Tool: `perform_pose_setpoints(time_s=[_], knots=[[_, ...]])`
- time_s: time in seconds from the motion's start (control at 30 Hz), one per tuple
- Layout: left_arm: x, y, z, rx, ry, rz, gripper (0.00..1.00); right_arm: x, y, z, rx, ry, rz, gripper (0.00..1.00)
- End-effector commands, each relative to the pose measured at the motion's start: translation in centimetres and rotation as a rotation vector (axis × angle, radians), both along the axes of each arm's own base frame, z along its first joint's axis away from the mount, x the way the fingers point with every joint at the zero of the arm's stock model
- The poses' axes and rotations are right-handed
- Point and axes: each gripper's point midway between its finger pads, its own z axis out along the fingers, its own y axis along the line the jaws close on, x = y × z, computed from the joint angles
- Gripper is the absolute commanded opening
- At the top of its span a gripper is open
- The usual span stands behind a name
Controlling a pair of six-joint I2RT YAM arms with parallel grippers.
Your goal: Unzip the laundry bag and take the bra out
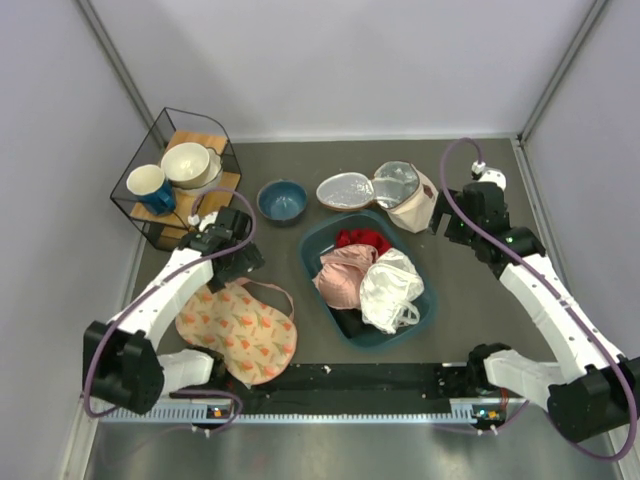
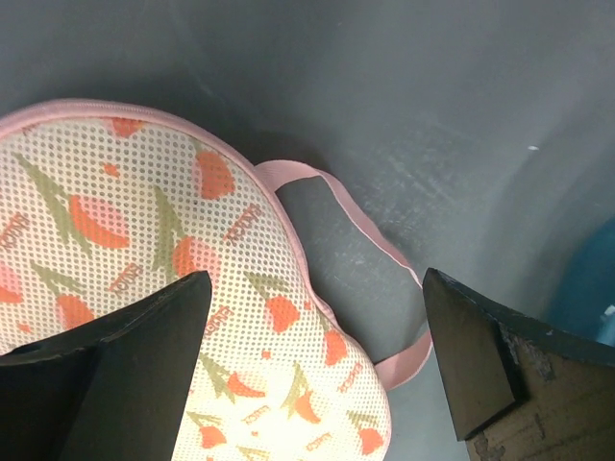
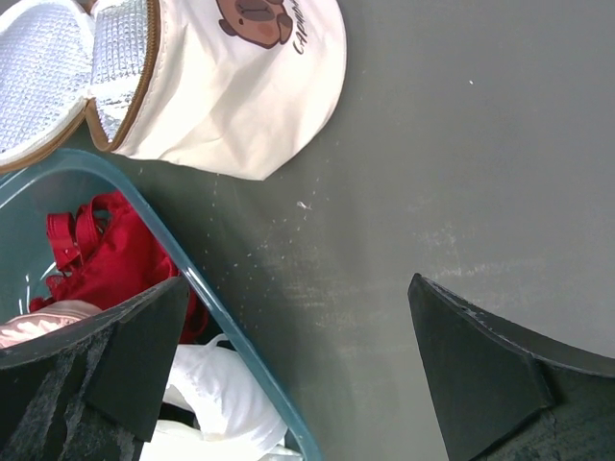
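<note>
The laundry bag (image 1: 240, 330) lies flat on the table at the front left, peach-pink mesh with an orange print, zipped shut as far as I can see. Its pink loop strap (image 1: 278, 291) points toward the basin. My left gripper (image 1: 240, 260) hovers open over the bag's far edge. In the left wrist view the bag (image 2: 144, 250) and strap (image 2: 370, 240) lie between and below the wide-apart fingers of that gripper (image 2: 312, 288). My right gripper (image 1: 441, 216) is open at the back right, above bare table beside the basin (image 3: 221, 322). The bra is in the basin.
A teal basin (image 1: 432, 300) in the middle holds a pale pink lacy garment (image 1: 345, 275), a white glossy bundle (image 1: 392, 285) and a red garment (image 1: 362, 238). Behind it lie an open beige pouch (image 1: 405, 200), a blue bowl (image 1: 282, 200) and a wire rack (image 1: 180, 180) with mugs.
</note>
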Motion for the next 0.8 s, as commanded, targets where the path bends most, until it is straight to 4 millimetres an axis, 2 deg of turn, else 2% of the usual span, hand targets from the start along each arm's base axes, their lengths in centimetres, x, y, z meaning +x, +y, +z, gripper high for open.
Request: perform_pose_setpoints(time_s=[0.0, 0.17, 0.23, 0.27, 0.33, 0.37, 0.47, 0.5, 0.53, 0.57, 0.6, 0.63, 0.67, 0.7, 0.77], knots=[[-0.9, 0.5, -2.5, 0.014, 0.117, 0.153, 0.96, 0.4, 0.2, 1.5, 0.027, -0.059, 0.006, 0.99], [-1.9, 0.3, -5.5, 0.043, 0.269, 0.201, 0.88, 0.4, 0.5, 1.5, 0.041, -0.062, 0.019, 0.99], [-1.9, 0.2, -6.3, 0.053, 0.305, 0.202, 0.77, 0.4, 0.5, 1.6, 0.038, -0.064, 0.015, 0.99], [-1.8, 0.2, -6.3, 0.056, 0.311, 0.204, 0.54, 0.4, 0.4, 1.6, 0.038, -0.064, 0.015, 0.99], [-1.4, 0.2, -5.7, 0.059, 0.297, 0.193, 0.28, 0.3, 0.4, 1.7, 0.036, -0.069, 0.015, 0.99], [-1.1, 0.2, -5.2, 0.056, 0.277, 0.185, 0.0, 0.2, 0.4, 1.8, 0.036, -0.073, 0.016, 0.99], [0.5, -0.3, -2.3, 0.032, 0.159, 0.11, 0.0, 0.2, 0.2, 2.0, 0.034, -0.08, 0.013, 0.99], [0.9, -0.4, -0.6, 0.024, 0.099, 0.071, 0.0, 0.1, 0.2, 1.8, 0.033, -0.074, 0.012, 0.99], [2.0, -1.2, 0.4, 0.0, 0.031, 0.024, 0.0, 0.2, 0.3, 1.7, 0.036, -0.074, 0.011, 0.99], [2.3, -2.8, 1.3, -0.066, -0.004, -0.057, 0.0, 0.3, 0.3, 1.7, 0.037, -0.069, 0.011, 0.99], [2.4, -3.5, 2.4, -0.09, -0.064, -0.155, 0.0, 0.3, 0.4, 1.6, 0.043, -0.069, 0.012, 0.99], [3.7, -4.7, 3.6, -0.135, -0.148, -0.209, 0.0, 0.5, 0.6, 1.4, 0.047, -0.062, 0.015, 0.99], [4.0, -5.8, 4.3, -0.179, -0.195, -0.267, 0.0, 0.6, 0.8, 1.3, 0.053, -0.059, 0.016, 0.99], [3.6, -6.5, 4.1, -0.202, -0.217, -0.334, 0.0, 0.7, 0.9, 1.2, 0.06, -0.055, 0.016, 0.99], [4.3, -6.6, 4.0, -0.19, -0.251, -0.36, 0.1, 1.0, 1.5, 1.1, 0.078, -0.05, 0.04, 0.99]])
